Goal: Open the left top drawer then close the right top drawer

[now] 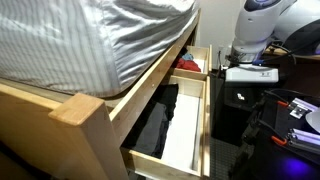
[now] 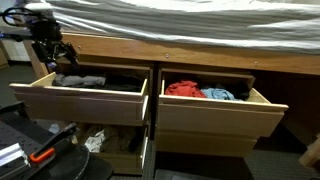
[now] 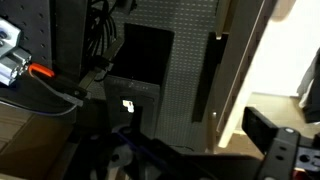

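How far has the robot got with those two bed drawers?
About halfway, it seems. Done: the left top drawer is pulled out, black clothing showing. In hand: nothing clearly; the arm hangs above that drawer's outer corner, away from the other one. Left: the right top drawer stands open, red items visible, and needs pushing shut.

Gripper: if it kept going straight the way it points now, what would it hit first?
Probably the black box with a white label, centred ahead of the gripper in the wrist view; depth is unclear there.
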You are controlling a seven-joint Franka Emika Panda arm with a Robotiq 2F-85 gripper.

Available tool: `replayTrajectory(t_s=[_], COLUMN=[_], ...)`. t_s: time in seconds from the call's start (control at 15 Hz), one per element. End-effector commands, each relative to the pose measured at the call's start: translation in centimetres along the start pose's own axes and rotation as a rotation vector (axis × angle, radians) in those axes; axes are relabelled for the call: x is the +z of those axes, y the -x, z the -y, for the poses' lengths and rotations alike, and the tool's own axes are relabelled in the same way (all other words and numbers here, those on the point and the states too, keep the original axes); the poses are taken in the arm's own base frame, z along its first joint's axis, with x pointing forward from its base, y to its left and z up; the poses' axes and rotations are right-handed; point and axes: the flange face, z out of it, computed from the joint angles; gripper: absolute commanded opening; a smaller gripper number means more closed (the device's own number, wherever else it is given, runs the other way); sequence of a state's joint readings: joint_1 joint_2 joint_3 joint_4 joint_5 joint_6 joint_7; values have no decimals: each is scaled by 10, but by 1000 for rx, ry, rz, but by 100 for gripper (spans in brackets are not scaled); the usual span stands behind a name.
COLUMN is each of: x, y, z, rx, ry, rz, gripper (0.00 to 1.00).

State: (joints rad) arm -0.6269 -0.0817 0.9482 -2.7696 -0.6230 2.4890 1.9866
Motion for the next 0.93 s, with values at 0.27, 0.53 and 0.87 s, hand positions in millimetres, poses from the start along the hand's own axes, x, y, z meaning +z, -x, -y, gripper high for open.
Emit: replayTrajectory(t_s=[0.27,0.53,0.87], x=[79,111,115], y=[-125,-183,-249], z=[-56,-114,-166], rx=[432,654,782], ry=[-33,-61,-26], rz=[-53,-143,-155], gripper=[100,100,100])
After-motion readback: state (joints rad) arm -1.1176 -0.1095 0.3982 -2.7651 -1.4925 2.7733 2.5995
